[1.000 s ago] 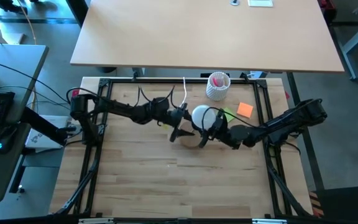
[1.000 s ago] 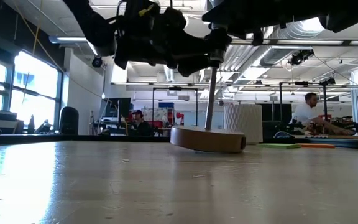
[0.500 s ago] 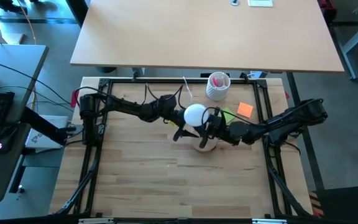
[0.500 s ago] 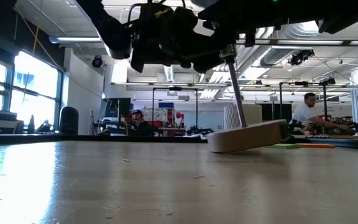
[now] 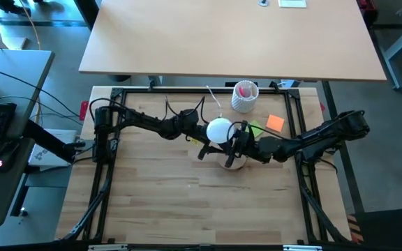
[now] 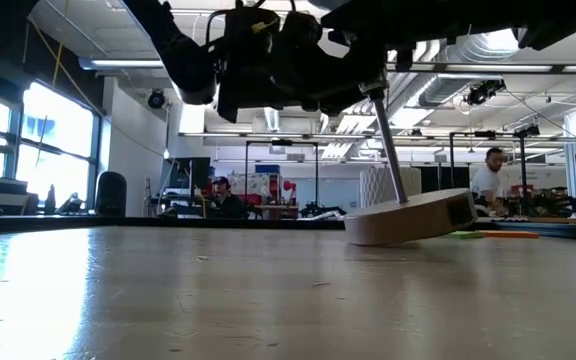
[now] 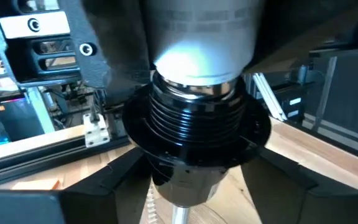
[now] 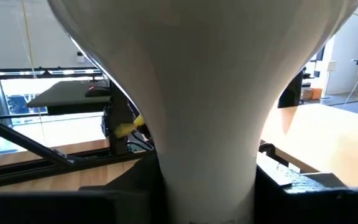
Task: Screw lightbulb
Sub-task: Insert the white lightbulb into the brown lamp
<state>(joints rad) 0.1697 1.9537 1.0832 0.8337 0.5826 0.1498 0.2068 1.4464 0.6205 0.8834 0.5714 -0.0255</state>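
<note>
The right gripper (image 5: 237, 143) clasps the lightbulb (image 5: 219, 130) by its neck over the black socket (image 7: 194, 134), which the left gripper (image 5: 202, 148) brackets; thin glass demands a gentle neck hold.

Near half of the worktop (image 5: 187, 209) bare and open to passage, centre crowded by both arms meeting at the lightbulb (image 5: 219, 129) over a tilted wooden stand (image 6: 413, 215), white perforated cup (image 5: 244, 97) and orange note (image 5: 275, 123) blocking the far right.
</note>
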